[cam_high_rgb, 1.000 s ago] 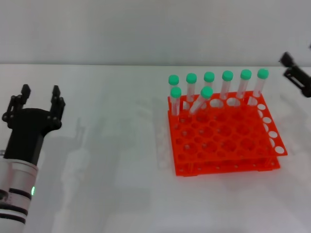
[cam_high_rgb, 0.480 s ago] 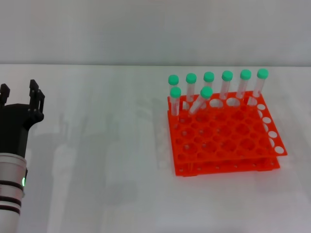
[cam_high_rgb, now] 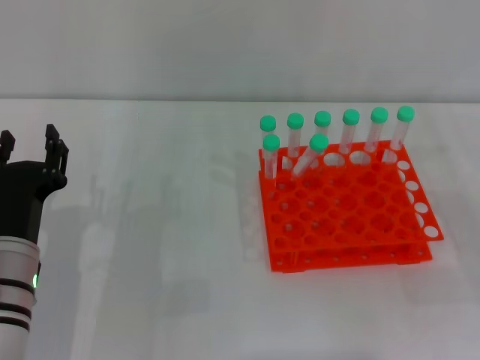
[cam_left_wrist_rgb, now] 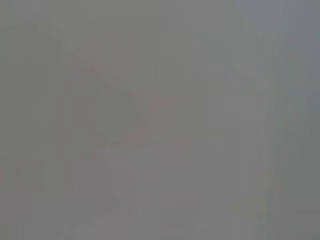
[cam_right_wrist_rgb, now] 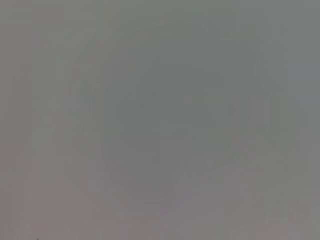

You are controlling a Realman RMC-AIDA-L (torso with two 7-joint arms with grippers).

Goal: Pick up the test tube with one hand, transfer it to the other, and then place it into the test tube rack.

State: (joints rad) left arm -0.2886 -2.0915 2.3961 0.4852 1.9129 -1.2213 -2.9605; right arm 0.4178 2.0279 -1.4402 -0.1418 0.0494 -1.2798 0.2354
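Note:
The orange-red test tube rack (cam_high_rgb: 352, 217) stands on the white table at the right in the head view. Several clear tubes with green caps stand in its far rows; one tube (cam_high_rgb: 309, 156) leans in the second row. My left gripper (cam_high_rgb: 30, 144) is at the left edge of the head view, far from the rack, open and empty, with a green light on its arm. My right gripper is out of view. Both wrist views show only plain grey.
The white table (cam_high_rgb: 165, 247) stretches between my left arm and the rack. A pale wall runs along the table's far edge.
My left gripper moved left toward the frame edge, then stopped. My right gripper, seen at the far right a second ago, has left the view.

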